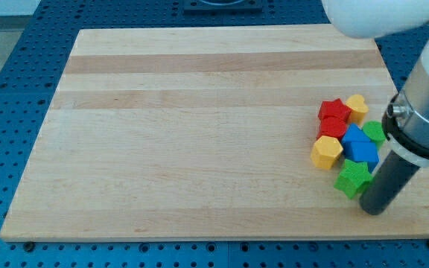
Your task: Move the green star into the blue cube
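Green star-shaped block (353, 179) lies at the cluster's lower edge, touching the blue cube (362, 152) above it.
Yellow hexagonal block (326, 152) sits left; red blocks (334, 119) above; my tip (374, 210), a bare rod holding nothing, rests just right of the star, seemingly placed for pushing it inward.

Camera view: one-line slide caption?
My tip beside the green star, which touches the blue cube on the board's right.
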Controlling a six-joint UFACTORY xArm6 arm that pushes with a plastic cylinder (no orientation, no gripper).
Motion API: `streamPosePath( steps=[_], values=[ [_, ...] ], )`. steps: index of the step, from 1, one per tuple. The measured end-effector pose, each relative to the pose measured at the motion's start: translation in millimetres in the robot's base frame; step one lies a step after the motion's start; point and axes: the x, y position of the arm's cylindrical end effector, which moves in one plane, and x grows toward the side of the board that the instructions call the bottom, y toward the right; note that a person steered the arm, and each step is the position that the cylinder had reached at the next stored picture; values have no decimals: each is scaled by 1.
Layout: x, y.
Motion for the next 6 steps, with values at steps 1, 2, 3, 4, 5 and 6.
streamPosePath(
  steps=[1, 2, 3, 4, 5, 6],
  values=[
    [-16, 69],
    [-73, 98],
    [-175, 98],
    [-269, 79],
    [-311, 10],
    [-313, -22]
  ],
)
